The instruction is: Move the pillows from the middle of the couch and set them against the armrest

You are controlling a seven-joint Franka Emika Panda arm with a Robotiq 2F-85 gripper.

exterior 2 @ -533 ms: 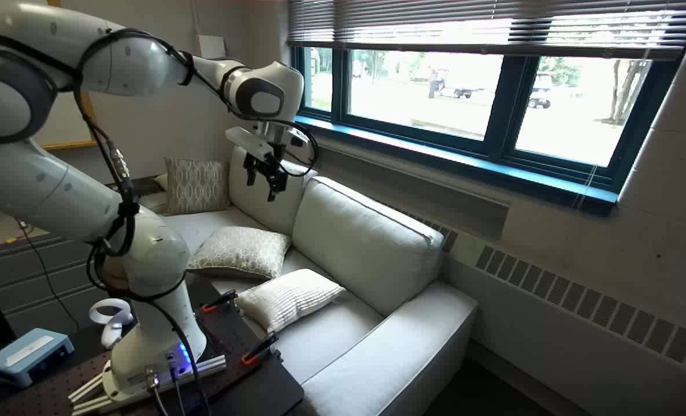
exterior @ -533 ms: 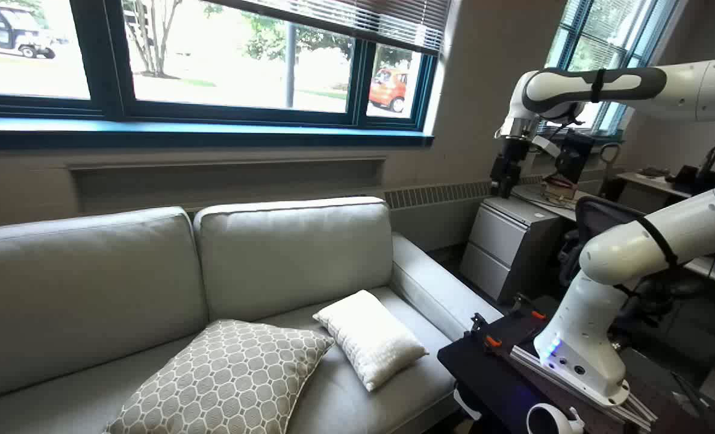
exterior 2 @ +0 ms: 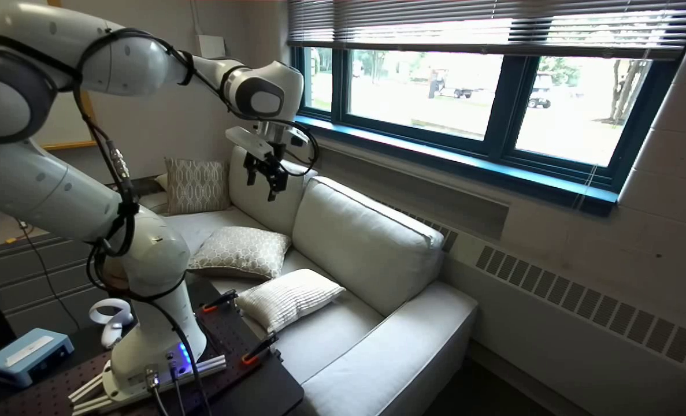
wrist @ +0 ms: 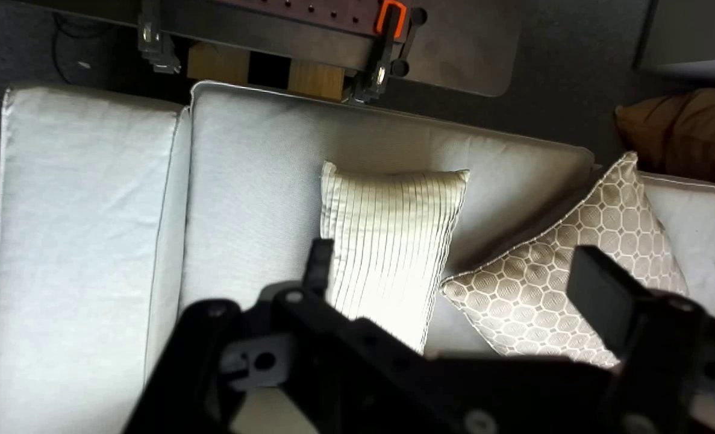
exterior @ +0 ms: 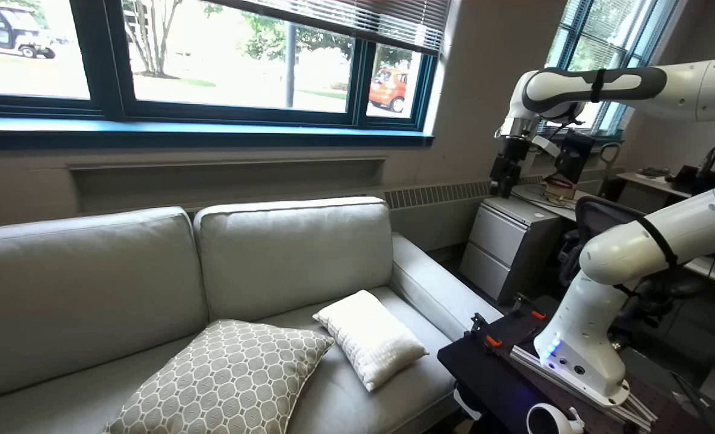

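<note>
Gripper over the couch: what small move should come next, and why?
Probably lower the gripper toward the white pillow. The jaws stand open, holding nothing, well above the couch. The white pillow lies nearer the armrest than the patterned pillow does, with couch showing between it and the armrest, so taking it first seems sensible.

Pillows [exterior 2: 290, 297] on couch [exterior 2: 366, 245], jaws parted above

Two patterned pillows [exterior 2: 244, 249] [exterior 2: 197, 186], one ribbed pillow [exterior 2: 290, 297], one couch [exterior 2: 337, 329].
</note>
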